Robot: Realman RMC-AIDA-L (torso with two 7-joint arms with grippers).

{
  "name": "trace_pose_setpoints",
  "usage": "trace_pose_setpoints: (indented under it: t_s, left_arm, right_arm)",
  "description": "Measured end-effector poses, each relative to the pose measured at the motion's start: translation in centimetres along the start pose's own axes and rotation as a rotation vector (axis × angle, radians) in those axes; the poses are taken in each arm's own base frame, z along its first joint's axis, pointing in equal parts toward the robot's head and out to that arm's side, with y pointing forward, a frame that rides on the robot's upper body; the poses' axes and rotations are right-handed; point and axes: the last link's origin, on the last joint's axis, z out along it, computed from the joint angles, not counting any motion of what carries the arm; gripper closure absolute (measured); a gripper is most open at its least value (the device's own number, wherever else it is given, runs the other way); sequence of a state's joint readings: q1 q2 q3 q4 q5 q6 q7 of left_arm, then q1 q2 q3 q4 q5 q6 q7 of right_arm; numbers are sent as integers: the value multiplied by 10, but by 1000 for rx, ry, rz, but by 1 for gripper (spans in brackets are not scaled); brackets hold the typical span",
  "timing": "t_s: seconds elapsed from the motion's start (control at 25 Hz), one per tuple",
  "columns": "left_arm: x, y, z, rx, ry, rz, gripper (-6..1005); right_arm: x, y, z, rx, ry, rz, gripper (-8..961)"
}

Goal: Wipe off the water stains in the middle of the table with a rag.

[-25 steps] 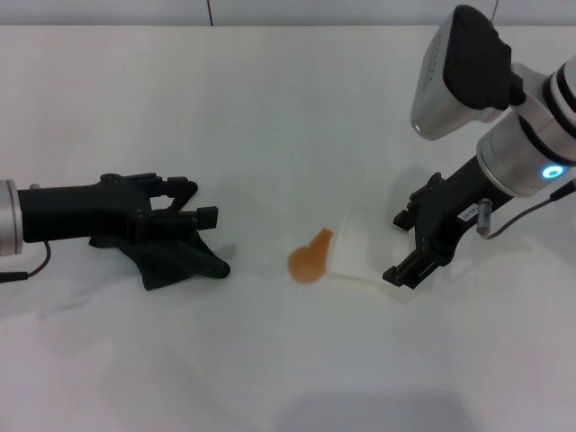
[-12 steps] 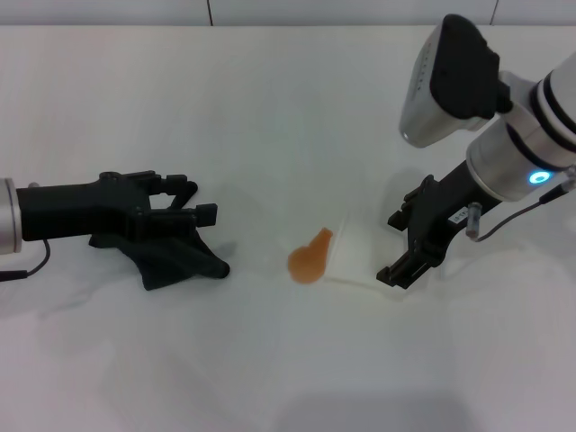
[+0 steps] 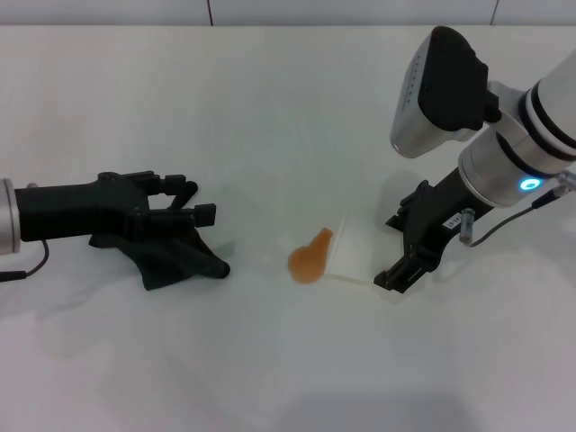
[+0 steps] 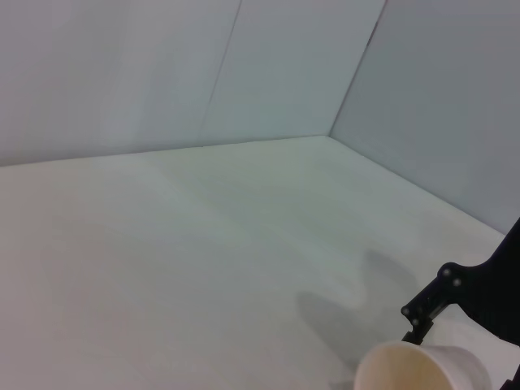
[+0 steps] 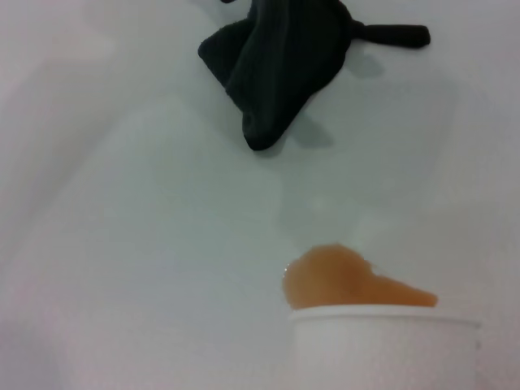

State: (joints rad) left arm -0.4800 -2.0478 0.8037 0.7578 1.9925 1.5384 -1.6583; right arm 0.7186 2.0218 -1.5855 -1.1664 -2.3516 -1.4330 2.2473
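The water stains (image 3: 308,261) are a small orange blot in the middle of the white table (image 3: 270,108); they also show in the right wrist view (image 5: 341,276). The black rag (image 3: 175,258) lies bunched on the table at the left, and also shows in the right wrist view (image 5: 280,65). My left gripper (image 3: 202,202) lies level right over the rag. My right gripper (image 3: 405,243) is open, its jaws just right of a white cup (image 3: 354,252) that lies next to the blot.
The white cup shows close up in the right wrist view (image 5: 382,349) and in the left wrist view (image 4: 422,370), its mouth towards the left arm. Grey walls stand behind the table's far edge.
My right arm has moved left, bringing its open gripper closer to the white cup. The left arm, the rag and the blot have not moved.
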Motion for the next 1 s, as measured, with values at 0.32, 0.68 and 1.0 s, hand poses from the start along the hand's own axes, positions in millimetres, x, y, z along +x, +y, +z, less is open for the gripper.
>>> trace_pose_setpoints:
  t_s: [0.32,0.68,1.0]
  left_arm:
    - [0,0,0,-1,0,0,154]
    - [0,0,1,-2,1,1,154]
    - [0,0,1,-1,1,1,153]
  right_arm:
    - [0,2,4,2,9,-14,179]
    - [0,1,5,5,7,-12,198]
    - [-1,1,4,7,4,-13,215]
